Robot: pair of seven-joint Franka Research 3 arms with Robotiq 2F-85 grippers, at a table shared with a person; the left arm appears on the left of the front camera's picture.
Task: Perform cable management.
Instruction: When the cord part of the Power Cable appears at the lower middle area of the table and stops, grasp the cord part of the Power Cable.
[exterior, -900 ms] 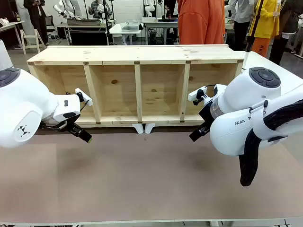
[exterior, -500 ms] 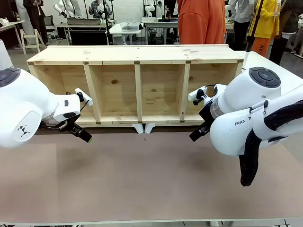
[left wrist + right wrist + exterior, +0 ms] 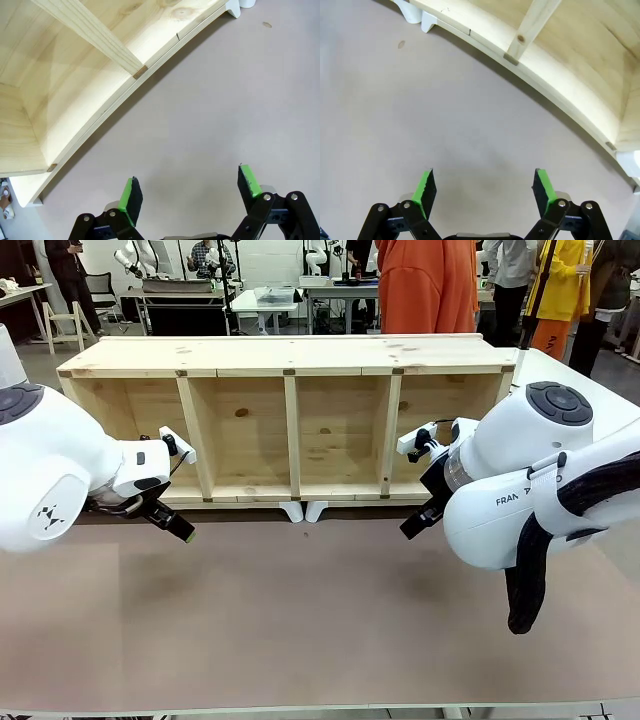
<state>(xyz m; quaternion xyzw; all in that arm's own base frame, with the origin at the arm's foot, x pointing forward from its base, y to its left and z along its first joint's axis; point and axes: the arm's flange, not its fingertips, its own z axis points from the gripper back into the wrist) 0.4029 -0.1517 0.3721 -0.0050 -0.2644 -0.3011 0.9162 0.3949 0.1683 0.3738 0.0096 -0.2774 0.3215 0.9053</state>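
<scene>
L hand (image 3: 187,187) wide open, empty, low over bench (image 3: 300,620), 9 o'clock side. R hand (image 3: 485,187) wide open, empty, 3 o'clock side. 4-bay wooden shelf (image 3: 290,355) at 12 o'clock of both hands. Cable: can't tell where, so no bearing, axis or nearer arm.

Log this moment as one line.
left gripper: open, above table | right gripper: open, above table | wooden shelf: on table, far side
</scene>
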